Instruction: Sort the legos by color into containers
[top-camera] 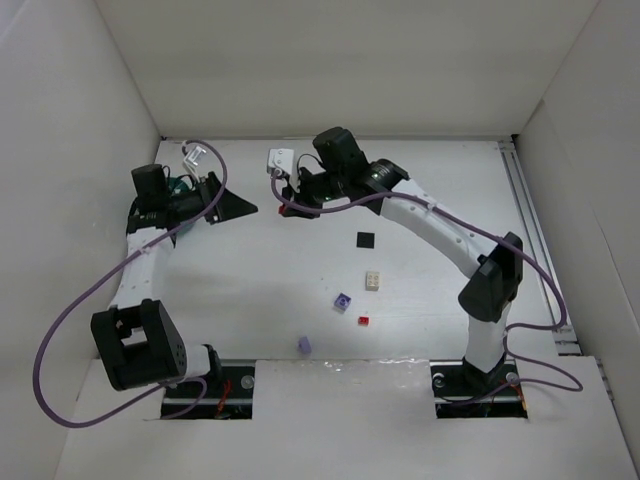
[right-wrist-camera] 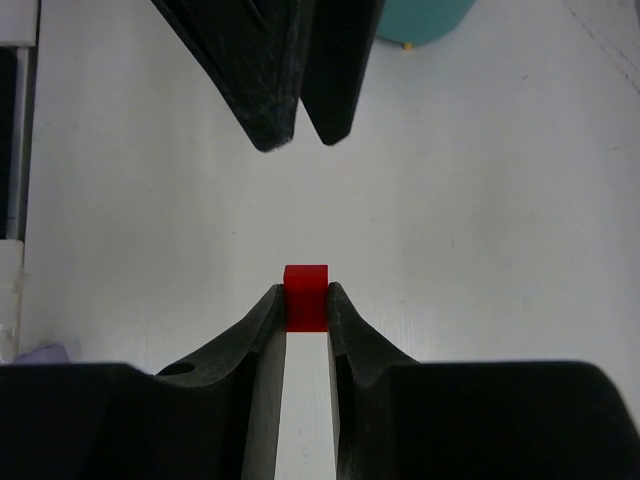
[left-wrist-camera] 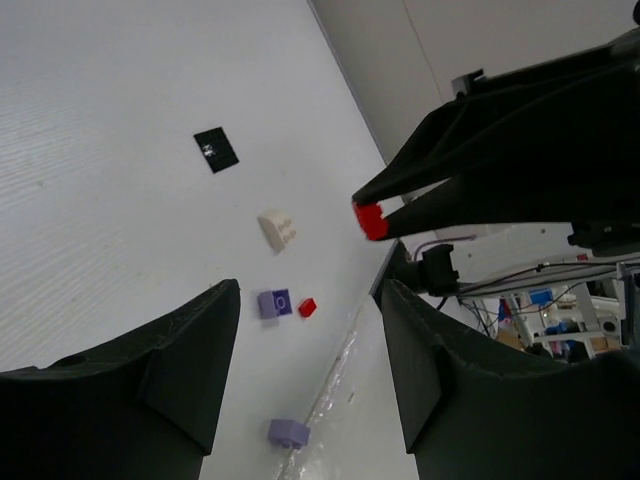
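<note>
Jaws of the right gripper pinch a small red brick by its two side faces, apparently clear of the table. Ahead, at the upper right edge of the right wrist frame, sits the teal bowl, mostly cut off. Near it, at upper centre, hangs the left gripper, jaws parted and empty. The carry probably runs to those fingers, to hand the brick over.
</note>
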Motion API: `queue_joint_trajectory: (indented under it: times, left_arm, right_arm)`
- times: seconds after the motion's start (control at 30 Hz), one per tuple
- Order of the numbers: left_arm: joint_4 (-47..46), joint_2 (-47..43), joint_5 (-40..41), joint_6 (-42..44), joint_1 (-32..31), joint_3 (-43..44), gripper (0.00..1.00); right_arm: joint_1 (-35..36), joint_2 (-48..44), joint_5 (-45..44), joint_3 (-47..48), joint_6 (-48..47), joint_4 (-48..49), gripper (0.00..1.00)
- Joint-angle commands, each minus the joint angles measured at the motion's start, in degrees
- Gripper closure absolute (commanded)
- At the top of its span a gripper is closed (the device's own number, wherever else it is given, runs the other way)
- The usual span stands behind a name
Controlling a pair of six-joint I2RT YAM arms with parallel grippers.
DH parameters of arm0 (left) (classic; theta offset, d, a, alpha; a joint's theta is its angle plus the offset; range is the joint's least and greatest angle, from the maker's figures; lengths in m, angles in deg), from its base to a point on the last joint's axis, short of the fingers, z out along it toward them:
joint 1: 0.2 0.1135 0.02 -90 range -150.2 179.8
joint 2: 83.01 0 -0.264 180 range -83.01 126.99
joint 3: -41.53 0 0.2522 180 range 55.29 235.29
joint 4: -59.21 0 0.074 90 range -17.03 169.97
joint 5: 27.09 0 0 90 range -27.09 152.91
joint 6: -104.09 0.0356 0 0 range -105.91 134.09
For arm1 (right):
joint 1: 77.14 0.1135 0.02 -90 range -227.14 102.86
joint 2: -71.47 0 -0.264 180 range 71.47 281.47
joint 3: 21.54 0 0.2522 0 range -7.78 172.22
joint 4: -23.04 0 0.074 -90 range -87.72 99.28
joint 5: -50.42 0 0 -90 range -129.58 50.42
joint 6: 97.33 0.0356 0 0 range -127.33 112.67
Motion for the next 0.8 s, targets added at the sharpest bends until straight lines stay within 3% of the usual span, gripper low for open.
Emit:
queue_joint_trajectory:
  times: [0.0, 0.37, 0.77]
  left_arm:
    - [-13.5, -2.5, -0.6, -13.5, -2.9, -1.0, 0.45]
    - [-17.6, -3.5, 0.1, -17.8, -7.8, -2.9, 0.46]
    - [-17.6, -3.5, 0.1, -17.8, -8.8, -4.0, 0.51]
  right_arm:
    - [1.5, 0.1, 0.4, 1.7, 1.2, 2.8, 0.94]
    - [3.2, 0.1, -2.5, 2.3, 0.6, 2.8, 0.94]
    - [4.3, 0.6, -4.1, 3.8, 0.1, 3.3, 0.94]
